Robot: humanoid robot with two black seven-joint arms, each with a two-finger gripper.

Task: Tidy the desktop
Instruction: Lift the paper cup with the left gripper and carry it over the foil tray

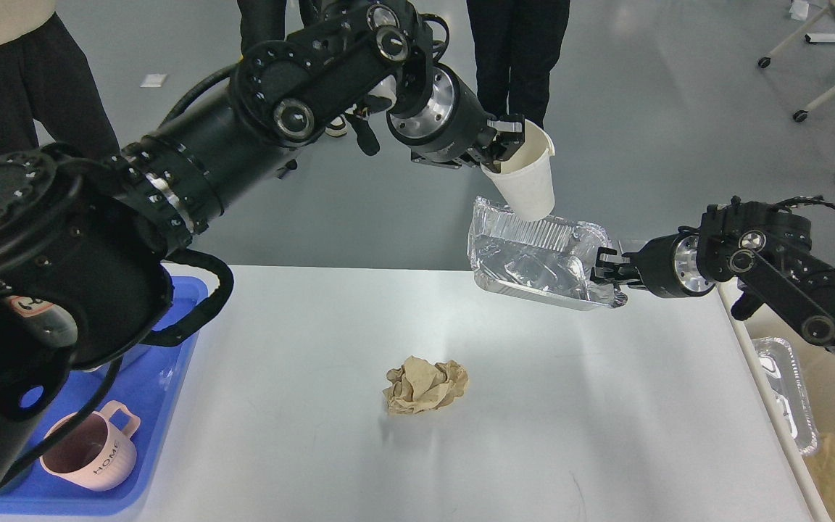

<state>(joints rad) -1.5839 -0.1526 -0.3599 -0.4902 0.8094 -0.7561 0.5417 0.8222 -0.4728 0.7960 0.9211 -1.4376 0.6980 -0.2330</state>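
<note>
The desktop (548, 406) lies mostly bare, with open room on every side of 1 crumpled brown paper ball (426, 386) near its middle. Above the far edge, a foil tray (533, 264) held up by the right gripper (606, 268) and a white paper cup (526, 177) held by the left gripper (502, 141) crowd that corner. The bulky left arm overhangs the blue tray (160, 395) and its pink mug (91, 449) at the left edge.

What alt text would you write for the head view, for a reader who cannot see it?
Above a white desktop, the left claw holds a paper cup over a foil tray gripped by the right claw. Crumpled brown paper lies mid-table; a pink mug sits in a blue tray.
</note>
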